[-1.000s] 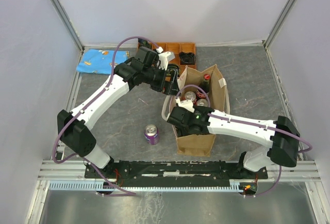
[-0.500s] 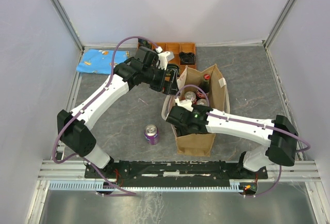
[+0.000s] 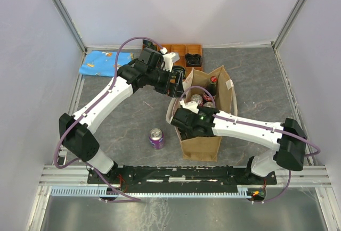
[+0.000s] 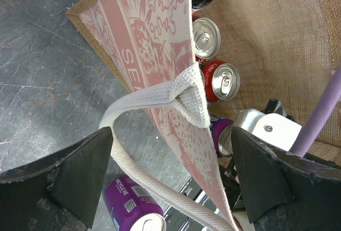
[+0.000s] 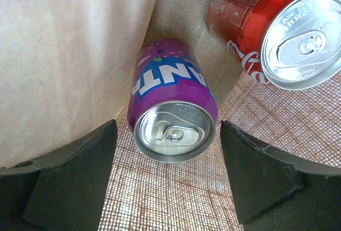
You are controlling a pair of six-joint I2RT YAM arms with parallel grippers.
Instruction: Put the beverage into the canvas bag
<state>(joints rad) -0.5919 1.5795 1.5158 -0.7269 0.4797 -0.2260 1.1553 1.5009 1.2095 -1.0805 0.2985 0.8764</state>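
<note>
Purple can [image 5: 171, 108] is inside the canvas bag [image 3: 205, 146], standing on the bag floor in the near-left corner, right against the left side wall. Its long axis is close to vertical with a slight lean, lid end up toward the right wrist camera and base down on the weave. Your right fingers [image 5: 69, 183] are down in the bag, spread apart, one on each side of the can with a gap on both sides, so not gripping it. Two red cola cans [image 5: 290, 34] stand upright just beyond it, lids up, and a dark bottle [image 3: 213, 83] is at the far end of the bag. The bag itself stands upright on the worktop [image 3: 128, 119], mouth open upward, red print on its left face. Your left fingers [image 4: 74, 172] are wide open, straddling the bag's left rim and the whitish handle [image 4: 184, 95], not clamped on either. A second purple can [image 3: 156, 138] stands upright on the worktop just left of the bag.
</note>
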